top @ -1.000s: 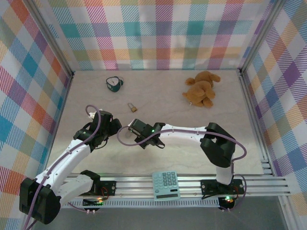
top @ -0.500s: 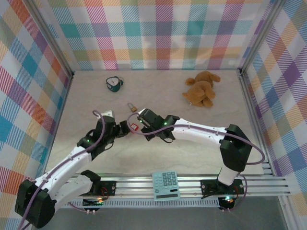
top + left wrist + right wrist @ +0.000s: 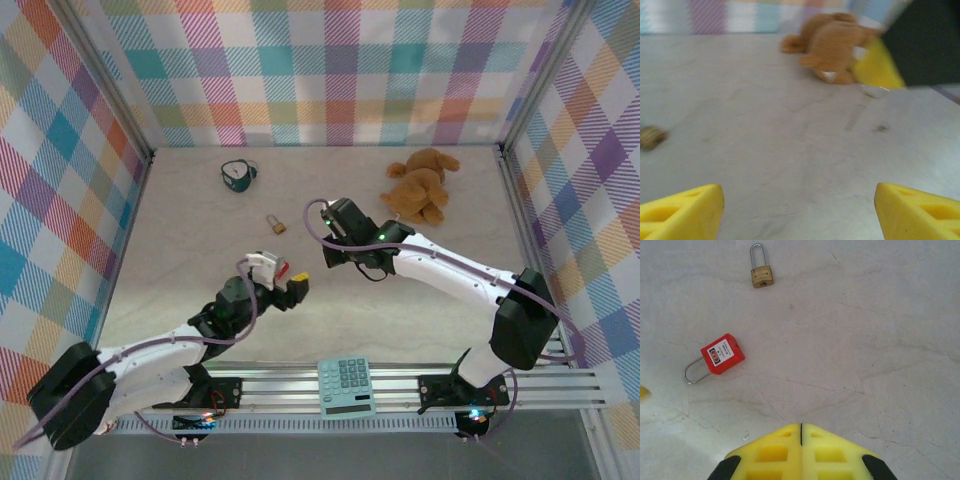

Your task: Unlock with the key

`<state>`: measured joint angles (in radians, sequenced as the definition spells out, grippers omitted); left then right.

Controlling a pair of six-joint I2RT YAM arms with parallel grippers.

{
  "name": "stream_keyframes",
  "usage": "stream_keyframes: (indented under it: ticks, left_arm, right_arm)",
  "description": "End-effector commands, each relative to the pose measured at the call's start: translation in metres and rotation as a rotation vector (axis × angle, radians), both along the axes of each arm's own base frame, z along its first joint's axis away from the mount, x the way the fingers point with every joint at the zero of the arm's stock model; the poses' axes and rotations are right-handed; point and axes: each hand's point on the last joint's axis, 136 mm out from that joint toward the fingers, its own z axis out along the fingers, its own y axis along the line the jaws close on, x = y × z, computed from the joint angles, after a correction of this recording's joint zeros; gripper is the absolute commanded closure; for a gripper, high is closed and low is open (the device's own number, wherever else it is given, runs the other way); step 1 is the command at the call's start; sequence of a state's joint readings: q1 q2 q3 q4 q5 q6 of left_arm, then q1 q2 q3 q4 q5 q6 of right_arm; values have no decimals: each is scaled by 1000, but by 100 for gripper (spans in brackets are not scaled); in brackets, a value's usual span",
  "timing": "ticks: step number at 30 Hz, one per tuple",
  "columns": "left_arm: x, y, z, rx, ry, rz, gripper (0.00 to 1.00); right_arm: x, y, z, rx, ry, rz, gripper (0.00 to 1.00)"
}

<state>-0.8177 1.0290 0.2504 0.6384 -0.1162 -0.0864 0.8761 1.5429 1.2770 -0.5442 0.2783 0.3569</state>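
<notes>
Left fingers [image 3: 685, 210]: spread wide, nothing grasped; held near the red padlock [image 3: 722, 354].
Right fingers [image 3: 775, 450]: clenched tight together.
Key [image 3: 873, 89]: judged to be the blurred glint pinched at the right fingertips; not told for certain.
Risk: the red padlock lies loose on the surface [image 3: 880, 340], so it could be shoved aside by the key; the thin blade could be twisted in so slight a pinch.

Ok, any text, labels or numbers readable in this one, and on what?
No text can be quoted here.
White label on the red padlock: a red symbol and some print, too small to read.
Keys of the calculator: markings too small to read.
Body of the brass padlock: nothing legible.
</notes>
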Motion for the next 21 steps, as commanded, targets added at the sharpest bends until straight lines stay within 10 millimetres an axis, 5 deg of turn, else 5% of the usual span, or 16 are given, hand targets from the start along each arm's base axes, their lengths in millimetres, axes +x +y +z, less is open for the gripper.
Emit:
stream_keyframes:
  ticks: [1, 6, 21]
  left_arm:
    - [-11, -36, 33, 35, -264, -155, 20]
    - [-8, -60, 27, 86, -319, -204, 21]
    - [4, -58, 25, 38, -351, -129, 27]
  right_arm:
    - [-8, 1, 14, 69, 29, -9, 96]
    - [-8, 4, 21, 113, 42, -13, 96]
    - [-9, 9, 35, 169, 32, -4, 95]
